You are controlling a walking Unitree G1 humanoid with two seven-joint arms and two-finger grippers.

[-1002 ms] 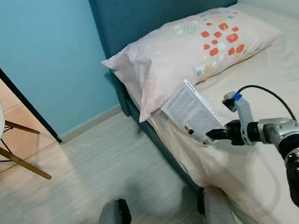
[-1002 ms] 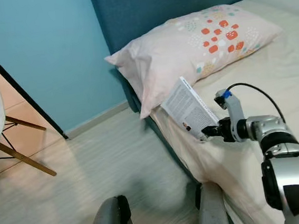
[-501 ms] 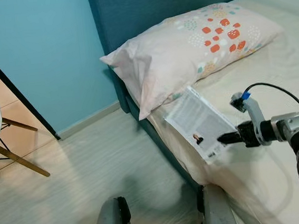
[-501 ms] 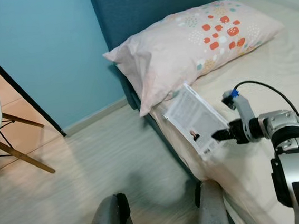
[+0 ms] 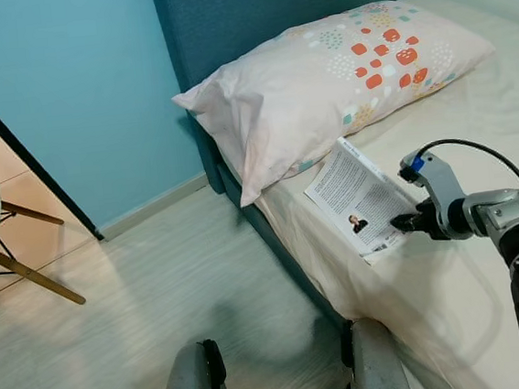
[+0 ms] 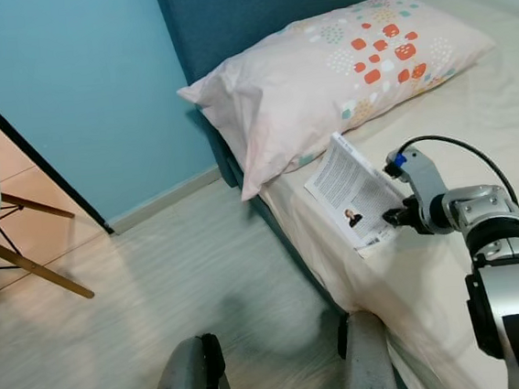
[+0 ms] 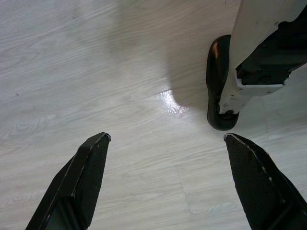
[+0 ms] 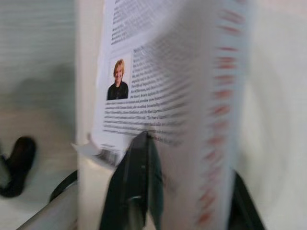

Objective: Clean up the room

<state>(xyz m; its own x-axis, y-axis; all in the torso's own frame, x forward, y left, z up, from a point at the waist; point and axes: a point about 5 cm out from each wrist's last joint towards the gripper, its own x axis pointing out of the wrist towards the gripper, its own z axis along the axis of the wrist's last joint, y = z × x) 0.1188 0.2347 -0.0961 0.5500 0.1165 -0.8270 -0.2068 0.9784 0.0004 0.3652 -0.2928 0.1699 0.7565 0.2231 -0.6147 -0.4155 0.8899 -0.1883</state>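
The right gripper point(image 5: 400, 225) is clamped on the near corner of the book point(image 5: 358, 198), which lies near the bed point(image 5: 475, 137) side edge, just below the pillow point(image 5: 322, 78). The book's long axis runs from the jaws toward the pillow. The left gripper point(image 7: 163, 182), spread wide, hangs over the floor point(image 7: 96, 72).

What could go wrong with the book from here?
The right gripper pinches only the lower corner of the book, so it may slip or the cover may bend or tear. The book sits close to the bed edge, so a slip could drop it onto the floor.
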